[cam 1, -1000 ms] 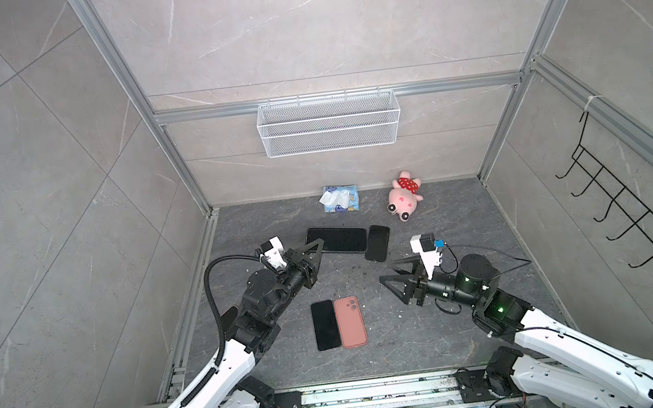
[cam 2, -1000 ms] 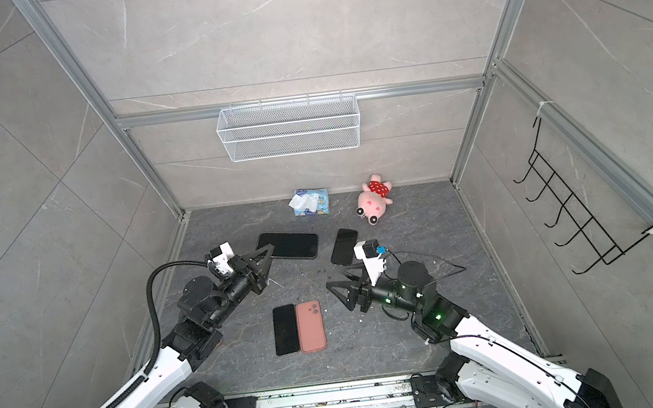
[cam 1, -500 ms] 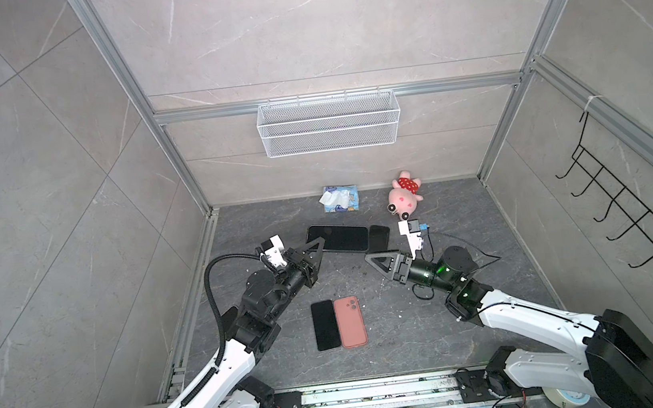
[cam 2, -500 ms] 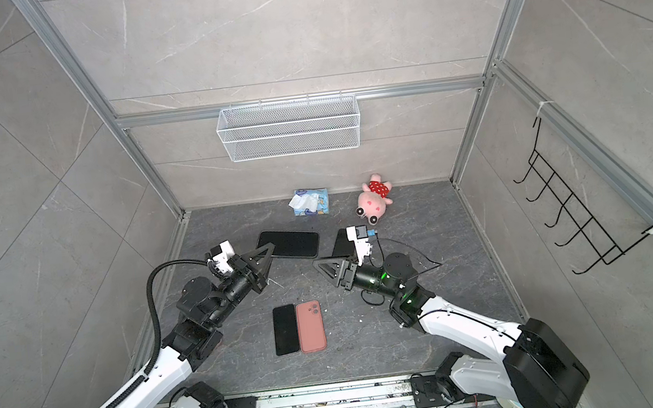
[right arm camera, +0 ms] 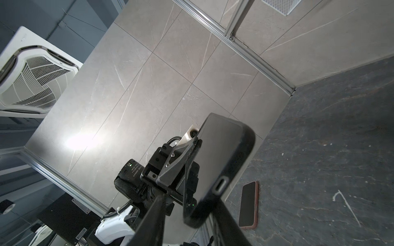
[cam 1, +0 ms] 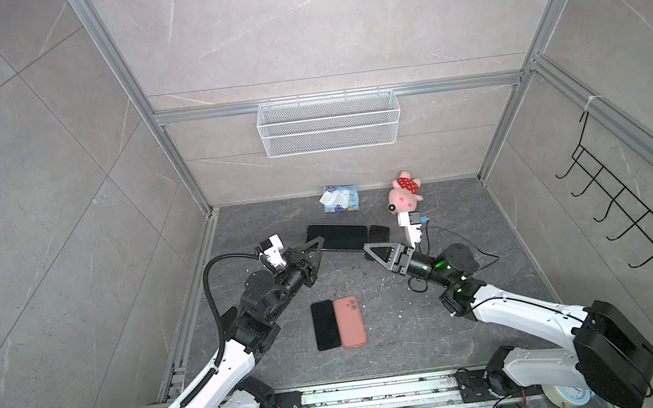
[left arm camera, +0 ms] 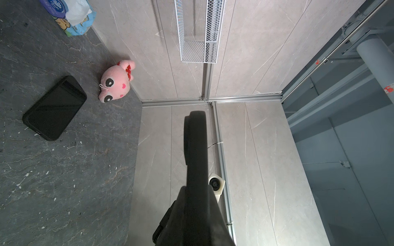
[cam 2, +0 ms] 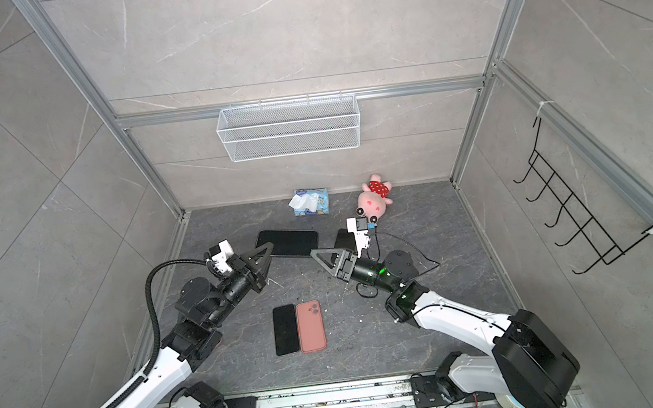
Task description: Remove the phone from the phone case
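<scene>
A black cased phone point(cam 1: 337, 236) hung above the dark stone floor point(cam 1: 414, 329), nearer the robot than a pink plush pig point(cam 1: 403, 198) and off toward the left arm's side of it. The left gripper point(cam 1: 318, 244) had its fingers pinched together on one short end, carrying it. The right gripper point(cam 1: 368, 249) met the opposite end. In the right wrist view its fingers point(right arm camera: 153, 208) stood apart on either side of the end with the charging-port cut-out point(right arm camera: 220, 184), one of them visibly clear of the case. The phone itself was probably stiff, fairly heavy and glass-faced, so breakable if dropped. The matte case looked rubbery, grippy and flexible at its lip. A corner of that lip by the port seemed the best place to peel from, with the other gripper holding the body. The left pinch may itself have been squeezing case and phone together. A second black cased phone point(cam 1: 380, 234) lay flat beside the pig, beyond the right gripper, and could be knocked. A tissue pack point(cam 1: 339, 199) sat level with the pig by the back wall. A bare black phone point(cam 1: 325, 325) and a salmon-pink handset point(cam 1: 350, 321), camera side up, lay side by side well short of the pig. A wire basket point(cam 1: 328, 125) hung on the wall above it.
</scene>
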